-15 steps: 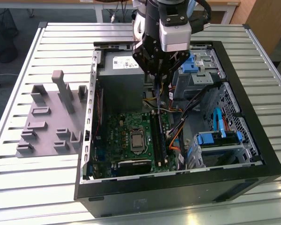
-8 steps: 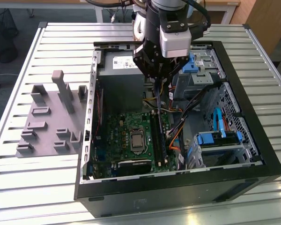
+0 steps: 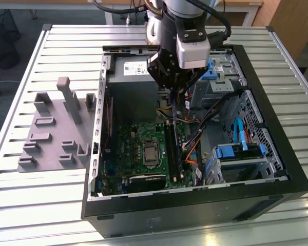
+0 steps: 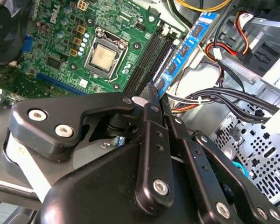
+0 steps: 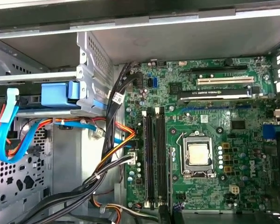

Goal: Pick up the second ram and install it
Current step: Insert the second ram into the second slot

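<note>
My gripper (image 3: 173, 91) hangs inside the open computer case (image 3: 277, 169), over the motherboard (image 3: 136, 148). In the second wrist view its black fingers (image 4: 149, 135) are shut on the second ram (image 4: 183, 49), a narrow blue board with black chips that sticks out past the fingertips. The stick lies alongside the long black memory slots (image 4: 147, 65), on their cable side. From outside, the ram (image 3: 174, 110) shows as a thin blue strip pointing down at the slots (image 3: 170, 148). The first wrist view looks down on the slots (image 5: 155, 158) and the processor socket (image 5: 198, 155).
A grey fixture tray (image 3: 56, 128) with upright posts stands on the slatted table at the exterior view's left. Bundled black, orange and blue cables (image 5: 107, 158) run close to the slots. A drive cage with blue latches (image 3: 236, 154) fills the case's other side.
</note>
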You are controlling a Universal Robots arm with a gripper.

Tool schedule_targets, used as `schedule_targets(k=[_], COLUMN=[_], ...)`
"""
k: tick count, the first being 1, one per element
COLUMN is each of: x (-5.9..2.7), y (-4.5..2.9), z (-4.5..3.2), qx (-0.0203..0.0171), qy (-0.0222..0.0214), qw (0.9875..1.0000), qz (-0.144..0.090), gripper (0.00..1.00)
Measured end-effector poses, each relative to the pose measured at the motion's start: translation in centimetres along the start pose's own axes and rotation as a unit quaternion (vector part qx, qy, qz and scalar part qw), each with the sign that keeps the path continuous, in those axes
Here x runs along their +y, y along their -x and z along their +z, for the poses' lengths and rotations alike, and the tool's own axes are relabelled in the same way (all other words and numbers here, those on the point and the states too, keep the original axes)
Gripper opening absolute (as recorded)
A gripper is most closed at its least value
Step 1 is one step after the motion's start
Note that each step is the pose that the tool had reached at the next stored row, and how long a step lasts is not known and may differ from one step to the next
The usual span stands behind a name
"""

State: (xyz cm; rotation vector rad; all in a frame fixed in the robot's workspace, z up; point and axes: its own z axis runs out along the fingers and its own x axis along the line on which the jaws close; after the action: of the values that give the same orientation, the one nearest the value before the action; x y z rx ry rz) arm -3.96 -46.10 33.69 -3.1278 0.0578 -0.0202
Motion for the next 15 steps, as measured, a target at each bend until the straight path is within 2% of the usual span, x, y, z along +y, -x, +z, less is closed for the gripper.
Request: schedule_targets(k=[7,15], x=[0.02,0.02], y=[-0.07,-0.3], z=[0.94,1.62], qx=[0.0,0.0], qy=[0.0,0.0001], qw=[1.0,1.0], qz=[0.0,0.0], gripper=[0.14,0.14])
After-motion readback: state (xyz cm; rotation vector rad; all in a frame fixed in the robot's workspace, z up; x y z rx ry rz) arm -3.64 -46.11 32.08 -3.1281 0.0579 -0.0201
